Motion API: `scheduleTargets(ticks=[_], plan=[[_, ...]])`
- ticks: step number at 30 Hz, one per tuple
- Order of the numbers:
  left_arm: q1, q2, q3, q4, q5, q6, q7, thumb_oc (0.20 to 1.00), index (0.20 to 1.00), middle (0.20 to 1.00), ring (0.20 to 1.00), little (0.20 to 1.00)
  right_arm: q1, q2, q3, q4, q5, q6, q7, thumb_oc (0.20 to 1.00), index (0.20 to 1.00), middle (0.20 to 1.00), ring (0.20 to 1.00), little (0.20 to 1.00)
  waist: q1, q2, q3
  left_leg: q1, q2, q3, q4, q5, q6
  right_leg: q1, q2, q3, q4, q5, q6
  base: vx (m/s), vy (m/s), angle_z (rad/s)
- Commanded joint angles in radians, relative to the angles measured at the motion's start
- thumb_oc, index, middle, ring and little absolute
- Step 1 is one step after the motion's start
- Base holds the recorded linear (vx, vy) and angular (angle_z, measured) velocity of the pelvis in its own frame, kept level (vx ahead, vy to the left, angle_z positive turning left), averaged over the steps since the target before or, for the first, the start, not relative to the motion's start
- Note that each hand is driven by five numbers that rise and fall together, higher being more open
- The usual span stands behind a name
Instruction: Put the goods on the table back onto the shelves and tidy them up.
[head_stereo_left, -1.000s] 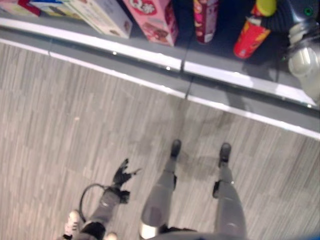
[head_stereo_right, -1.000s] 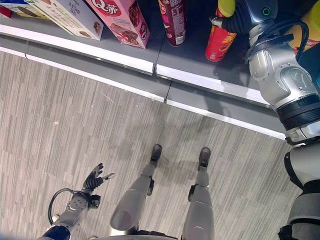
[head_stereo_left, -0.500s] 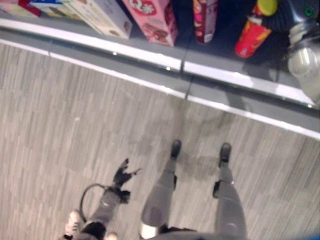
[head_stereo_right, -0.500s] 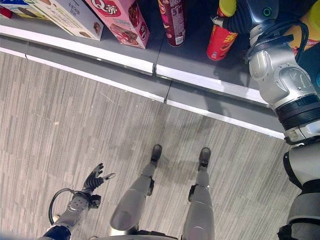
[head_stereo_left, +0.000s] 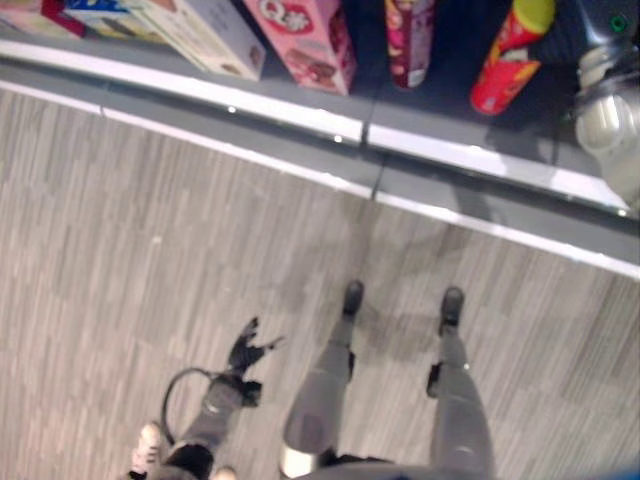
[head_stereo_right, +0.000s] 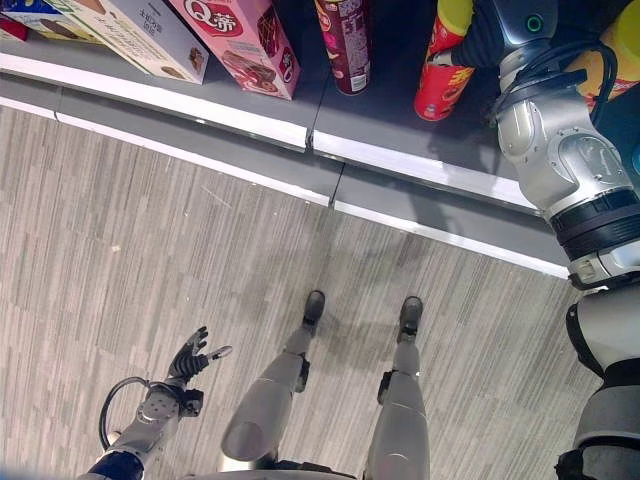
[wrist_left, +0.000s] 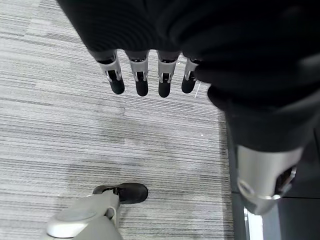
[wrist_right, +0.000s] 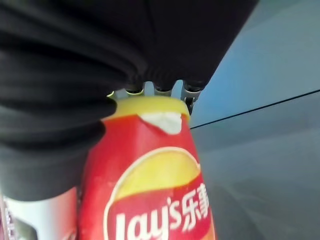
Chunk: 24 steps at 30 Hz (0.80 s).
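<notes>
The right hand (head_stereo_right: 462, 42), at the upper right of the right eye view, is open round a red chip canister (head_stereo_right: 442, 82) with a yellow lid; its wrist view shows the fingers (wrist_right: 192, 89) straight just above the lid rim and the thumb side close to the can's wall. The canister is upright, its base on or just above the dark grey shelf (head_stereo_right: 400, 120), which of the two I cannot tell. To finish this step well, I judge the can should be fully upright with its base flat before the hand draws away, and kept apart from the dark red canister (head_stereo_right: 345, 40) near it on its left, since tall narrow cylinders tip easily. The can looks like smooth, glossy printed card with a plastic lid; it should slide readily on the matte shelf, which has a pale strip along its front edge. At the upper left stand a pink box (head_stereo_right: 245, 40) and a pale box (head_stereo_right: 130, 35), flat-sided card. The left hand (head_stereo_right: 190, 358), lower left, hangs relaxed with straight fingers over the grey streaked floor (head_stereo_right: 150, 250), holding nothing.
</notes>
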Motion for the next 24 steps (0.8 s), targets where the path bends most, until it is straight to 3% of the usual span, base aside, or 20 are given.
scheduleTargets(ticks=[1,5,11,16,19,21,23,24], plan=[[-0.021,0.029,-0.024,0.031,0.006,-0.006,0.023,1.0,1.0,1.0,1.0,1.0,-0.049,-0.031,-0.049,-0.091,-0.034,-0.004,-0.07,1.0,1.0,1.0,1.0,1.0,0.004,-0.04,-0.036,0.013,-0.025,-0.005,-0.034,-0.038,-0.019,0.118,-0.015,0.019,0.059,-0.166,0.053,0.03,0.032,-0.02],[-0.014,0.022,-0.007,0.032,0.038,0.013,0.023,1.0,1.0,1.0,1.0,1.0,0.116,-0.042,-0.177,-0.278,-0.056,-0.021,-0.064,1.0,1.0,1.0,1.0,1.0,-0.017,-0.062,-0.068,0.057,-0.015,0.005,-0.052,-0.043,-0.017,0.154,-0.015,0.015,0.033,-0.152,0.058,0.04,0.024,-0.01],[0.009,-0.001,0.027,0.043,0.09,0.034,0.019,1.0,1.0,1.0,1.0,1.0,0.561,0.053,-0.408,-0.524,0.04,-0.112,0.026,1.0,1.0,1.0,1.0,1.0,-0.062,-0.107,-0.119,0.128,-0.002,0.042,-0.064,-0.063,-0.007,0.204,-0.026,0.023,0.001,-0.12,0.071,0.06,0.073,-0.07],[0.033,0.005,0.072,0.05,0.13,0.04,0.007,1.0,1.0,1.0,1.0,1.0,0.879,0.183,-0.485,-0.595,0.381,-0.223,0.22,1.0,1.0,1.0,1.0,1.0,-0.118,-0.15,-0.149,0.18,-0.007,0.104,-0.05,-0.092,0.01,0.209,-0.047,0.058,0.001,-0.073,0.1,0.04,0.125,-0.31],[0.042,0.024,0.12,0.063,0.127,0.041,0.001,1.0,1.0,1.0,1.0,1.0,0.981,0.243,-0.494,-0.557,0.541,-0.235,0.316,1.0,1.0,1.0,1.0,1.0,-0.145,-0.176,-0.167,0.218,-0.001,0.158,-0.063,-0.091,0.016,0.201,-0.051,0.068,0.001,-0.022,0.12,0.02,0.089,-0.53],[0.047,0.036,0.152,0.073,0.12,0.042,0.001,1.0,1.0,1.0,1.0,1.0,1.031,0.277,-0.51,-0.544,0.61,-0.24,0.352,1.0,1.0,1.0,1.0,1.0,-0.152,-0.181,-0.176,0.243,0.02,0.2,-0.072,-0.091,0.016,0.206,-0.057,0.009,0.001,-0.016,0.116,0.01,0.02,-0.65],[0.065,0.043,0.186,0.084,0.118,0.045,0.006,1.0,1.0,1.0,1.0,1.0,1.093,0.316,-0.532,-0.529,0.663,-0.238,0.382,1.0,1.0,1.0,1.0,1.0,-0.151,-0.182,-0.189,0.277,0.054,0.252,-0.077,-0.094,0.011,0.241,-0.069,-0.1,0.002,-0.029,0.111,0.0,-0.038,-0.74],[0.064,0.043,0.186,0.084,0.118,0.045,0.006,1.0,1.0,1.0,1.0,1.0,1.094,0.317,-0.533,-0.529,0.663,-0.238,0.382,1.0,1.0,1.0,1.0,1.0,-0.152,-0.183,-0.191,0.275,0.053,0.252,-0.077,-0.092,0.011,0.238,-0.07,-0.1,0.002,-0.028,0.111,-0.01,-0.056,-1.0]])
